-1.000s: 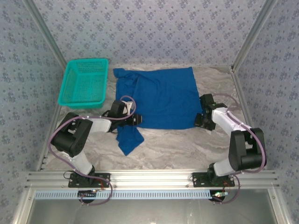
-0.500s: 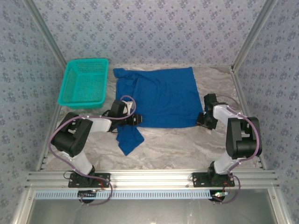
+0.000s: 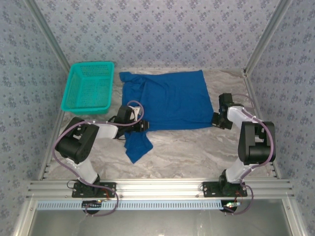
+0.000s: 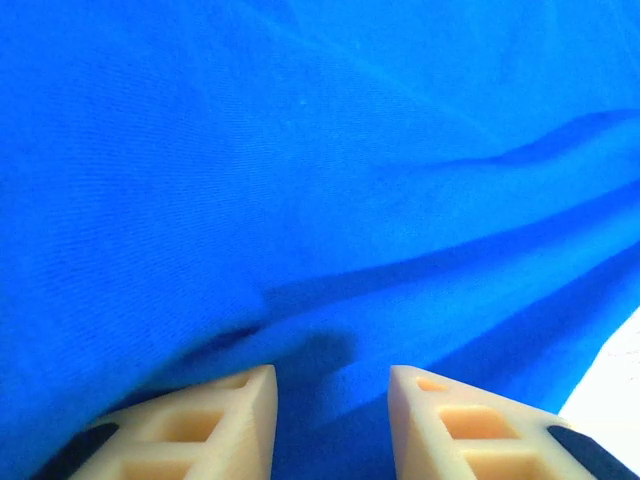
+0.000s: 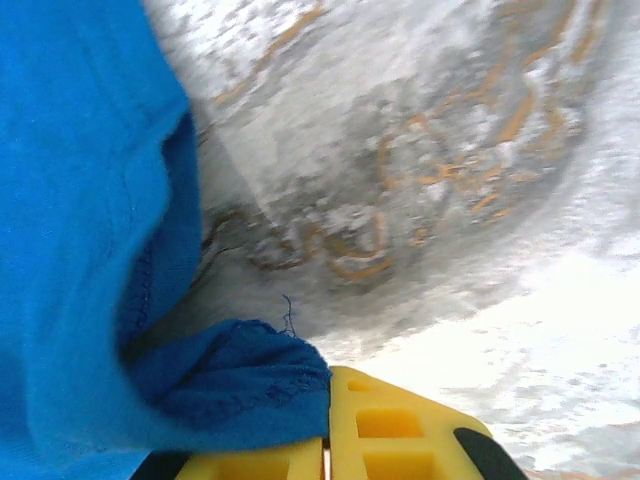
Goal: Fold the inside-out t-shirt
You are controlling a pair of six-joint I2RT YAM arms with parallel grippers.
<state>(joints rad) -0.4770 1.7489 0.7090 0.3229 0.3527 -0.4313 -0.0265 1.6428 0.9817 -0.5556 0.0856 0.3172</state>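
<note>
"Top external view first: where is the inside-out t-shirt [image 3: 167, 101] lying?"

"Spread flat mid-table, long axis running left to right. Both sleeves sit at the left end, so I judge the neck points toward the teal basket [image 3: 88, 87] and the hem toward the right."

"And the grippers?"

"One at each near corner. The right gripper [image 5: 323, 445] is clamped on the stitched hem edge. The left gripper [image 4: 330, 385] has its fingers apart, with a fold of cloth between them, not pinched."

"So the fold goes which way?"

"Away from the arms, probably, across the short axis, once the left one bites."
</note>
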